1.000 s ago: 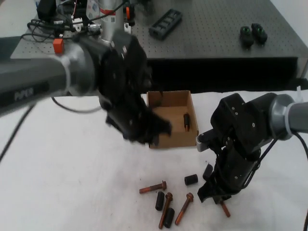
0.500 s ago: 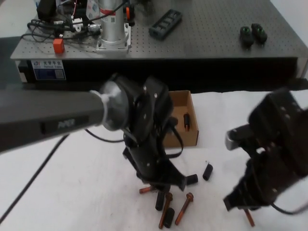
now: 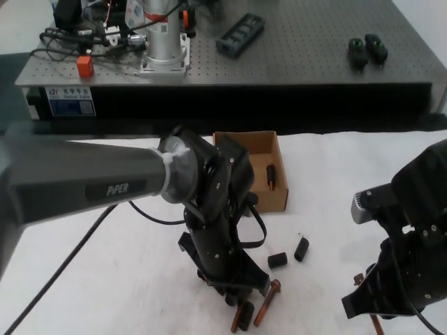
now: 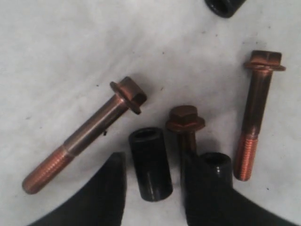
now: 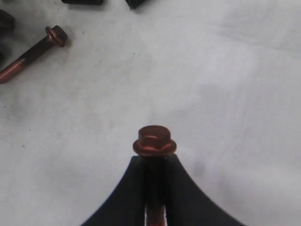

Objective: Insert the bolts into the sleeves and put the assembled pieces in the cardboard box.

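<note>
Left gripper [image 4: 153, 188], fingers spread, sits low on the white cloth [image 3: 105, 279] just in front of the cardboard box [image 3: 265, 201], straddling a black sleeve [image 4: 149, 165] that lies on its side. The stance looks chosen to close across the sleeve's body and leave its bore free. The sleeve's long axis runs along the line of the fingers, its open end facing away from the wrist, toward the heads of three loose bolts [image 4: 84, 141] lying close around it. Farther from the box, off to its right and well in front of it, the right gripper [image 5: 154, 162] is clamped on a copper-coloured bolt [image 5: 154, 141], apparently held ready to be fed into a sleeve. That bolt's long axis follows the fingers, the hexagonal head standing clear beyond the tips and the shank gripped between them. Two more sleeves [image 3: 277, 260] lie on the cloth just in front of the box's right corner, between the two grippers. Inside the box, against its right wall, one finished piece [image 3: 271, 176] lies lengthwise, pointing from the box's front toward its back
</note>
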Robot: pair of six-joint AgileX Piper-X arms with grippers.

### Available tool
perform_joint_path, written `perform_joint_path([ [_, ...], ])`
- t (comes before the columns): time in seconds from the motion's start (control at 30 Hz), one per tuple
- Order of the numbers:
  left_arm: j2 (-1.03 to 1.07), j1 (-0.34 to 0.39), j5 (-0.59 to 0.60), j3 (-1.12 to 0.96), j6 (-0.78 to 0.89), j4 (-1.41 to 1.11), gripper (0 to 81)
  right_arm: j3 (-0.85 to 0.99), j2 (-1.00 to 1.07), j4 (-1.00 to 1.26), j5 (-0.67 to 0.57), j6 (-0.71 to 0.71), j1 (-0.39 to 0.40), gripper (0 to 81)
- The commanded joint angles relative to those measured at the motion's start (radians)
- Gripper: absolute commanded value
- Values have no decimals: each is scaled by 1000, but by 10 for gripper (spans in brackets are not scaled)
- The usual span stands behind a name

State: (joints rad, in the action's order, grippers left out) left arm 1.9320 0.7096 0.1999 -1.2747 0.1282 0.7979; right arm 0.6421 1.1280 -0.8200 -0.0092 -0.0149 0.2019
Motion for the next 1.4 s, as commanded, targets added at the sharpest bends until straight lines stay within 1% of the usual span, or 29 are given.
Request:
perform_joint_path([
  [0.0,16,3,-21,-4,21,16,284,0,-10,-6,-9,7,-4,27],
  [0.07,30,3,-14,-4,21,13,263,0,-10,-11,-9,15,-4,27],
  [0.2,67,3,13,-4,21,12,163,0,-10,-25,-9,21,-4,27],
  [0.27,67,3,18,-4,21,12,99,0,-13,-25,-9,21,-4,27],
  [0.33,57,3,18,-8,21,3,4,0,-22,-25,-9,21,-4,27],
  [0.37,46,3,21,-7,21,-4,4,0,-34,-21,-17,21,-4,27],
  [0.47,-20,3,21,-7,17,-13,6,0,-86,33,-118,27,-4,27],
  [0.57,-134,3,29,53,13,-99,6,0,-158,147,-206,83,-4,27],
  [0.63,-242,3,72,157,40,-250,6,0,-201,254,-273,137,-4,27],
  [0.7,-342,3,117,268,57,-403,6,0,-219,399,-367,217,1,27],
  [0.77,-446,3,223,376,58,-569,6,0,-212,552,-453,314,18,27],
  [0.87,-583,3,348,528,81,-798,6,0,-184,793,-467,406,54,27],
  [0.93,-648,3,356,587,127,-921,6,0,-159,915,-467,469,76,27],
  [1.0,-697,3,356,625,166,-1019,6,0,-137,978,-467,520,94,27],
  [1.07,-731,3,356,643,172,-1077,6,0,-122,1007,-467,539,107,27],
  [1.37,-742,3,373,643,178,-1096,6,0,-116,984,-498,554,125,27],
])
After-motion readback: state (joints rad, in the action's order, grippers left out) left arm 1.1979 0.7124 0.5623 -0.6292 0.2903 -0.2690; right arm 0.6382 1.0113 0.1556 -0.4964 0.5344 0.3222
